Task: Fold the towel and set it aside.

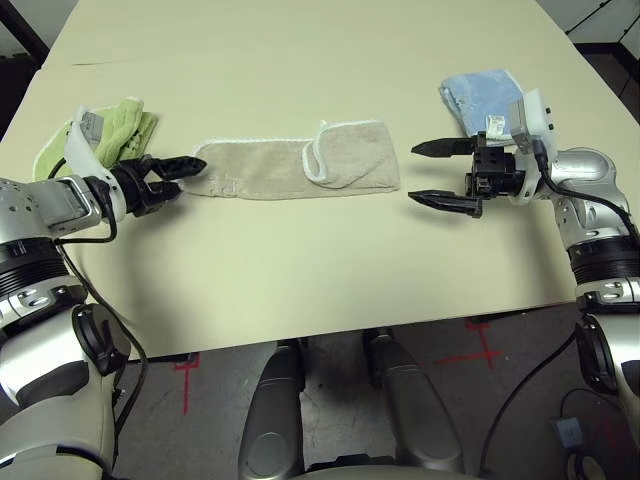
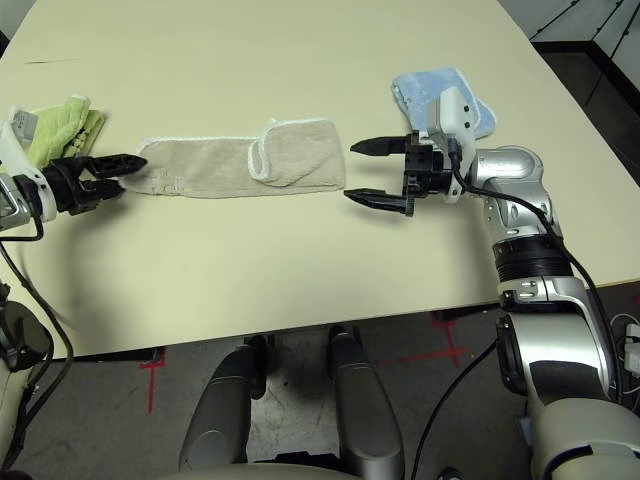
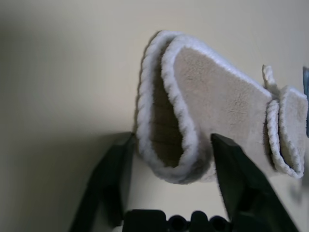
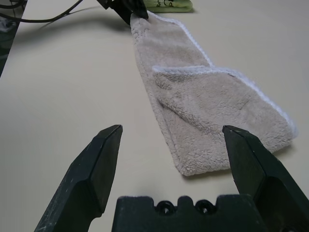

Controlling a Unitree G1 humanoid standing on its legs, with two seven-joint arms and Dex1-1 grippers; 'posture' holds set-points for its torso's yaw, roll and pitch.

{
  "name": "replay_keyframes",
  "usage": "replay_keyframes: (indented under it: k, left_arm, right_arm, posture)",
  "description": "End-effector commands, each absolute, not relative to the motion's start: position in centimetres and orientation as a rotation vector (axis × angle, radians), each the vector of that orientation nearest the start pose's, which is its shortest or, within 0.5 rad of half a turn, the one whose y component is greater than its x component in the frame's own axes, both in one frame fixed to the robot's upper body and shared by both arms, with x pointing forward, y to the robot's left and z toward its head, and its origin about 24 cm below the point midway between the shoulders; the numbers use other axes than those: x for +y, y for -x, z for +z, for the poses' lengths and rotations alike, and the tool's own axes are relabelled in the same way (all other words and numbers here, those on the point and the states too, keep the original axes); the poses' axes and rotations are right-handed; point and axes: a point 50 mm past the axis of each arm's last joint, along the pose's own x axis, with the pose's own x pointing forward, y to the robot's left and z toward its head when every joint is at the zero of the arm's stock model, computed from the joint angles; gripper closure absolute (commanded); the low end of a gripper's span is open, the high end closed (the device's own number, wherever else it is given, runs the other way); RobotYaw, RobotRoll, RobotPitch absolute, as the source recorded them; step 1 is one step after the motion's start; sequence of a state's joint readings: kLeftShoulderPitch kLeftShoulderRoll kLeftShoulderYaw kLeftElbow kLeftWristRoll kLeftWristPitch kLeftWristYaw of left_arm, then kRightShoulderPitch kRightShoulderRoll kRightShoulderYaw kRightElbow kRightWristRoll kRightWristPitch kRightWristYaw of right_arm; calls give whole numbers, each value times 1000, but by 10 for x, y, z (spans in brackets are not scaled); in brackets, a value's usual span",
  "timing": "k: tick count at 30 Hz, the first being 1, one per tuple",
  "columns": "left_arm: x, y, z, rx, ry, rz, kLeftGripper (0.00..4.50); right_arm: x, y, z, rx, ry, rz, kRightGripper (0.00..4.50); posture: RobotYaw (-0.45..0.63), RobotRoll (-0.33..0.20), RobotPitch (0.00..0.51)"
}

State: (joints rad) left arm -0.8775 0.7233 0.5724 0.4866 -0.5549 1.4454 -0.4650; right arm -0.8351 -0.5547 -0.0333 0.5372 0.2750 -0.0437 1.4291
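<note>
Across the middle of the cream table point(image 1: 300, 270) lies the towel point(image 1: 290, 165), a beige terry strip with white piped edging, folded into a long narrow band that runs from the robot's left to its right. Its right-hand end is doubled back on itself, so a piped edge curves across the top of the band there. No logo or lettering can be read on the towel from the head views; a faint mark near its left end is too small to make out.

At the towel's left end the left gripper point(image 1: 183, 165) points along the table toward the cloth. From its own wrist camera the two black fingers point(image 3: 113, 174) stand on either side of the towel's rolled end, partly closed around it, though whether they actually pinch the cloth is hard to say. Behind that arm, near the table's left edge, sits a light green cloth point(image 1: 128, 125).

Just beside the towel's right end, and apart from it, the right gripper point(image 1: 437, 173) hangs with its jaws spread wide and nothing between them, the fingertips aimed at the doubled end. A folded light blue towel point(image 1: 478, 95) rests behind it on the table. Red tape crosses point(image 1: 478, 352) mark the floor below the table edge.
</note>
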Motion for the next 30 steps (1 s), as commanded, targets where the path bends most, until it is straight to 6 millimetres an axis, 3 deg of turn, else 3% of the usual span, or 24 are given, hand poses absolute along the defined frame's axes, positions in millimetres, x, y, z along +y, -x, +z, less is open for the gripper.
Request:
replay_keyframes:
  k: [1,5,6,10,22,30]
  left_arm:
    - [307,-312,199,567,659,-283,2756]
    - [306,-311,200,579,665,-299,4281]
    - [307,-311,200,580,667,-300,4450]
    - [312,-309,202,577,665,-290,4450]
    - [355,-286,214,566,537,-160,4450]
    - [358,-270,226,570,513,-211,4450]
  right_arm:
    - [-197,-340,204,-165,450,1298,0]
    - [-197,-340,204,-167,453,1295,0]
    - [-197,-340,204,-167,453,1294,0]
    - [-197,-341,204,-168,452,1291,0]
    - [-194,-345,202,-172,445,1292,0]
    - [-192,-349,204,-176,449,1301,0]
  posture:
    - [8,0,265]
    - [8,0,263]
    - [9,0,262]
    - [13,0,262]
    - [53,0,262]
    - [70,0,261]
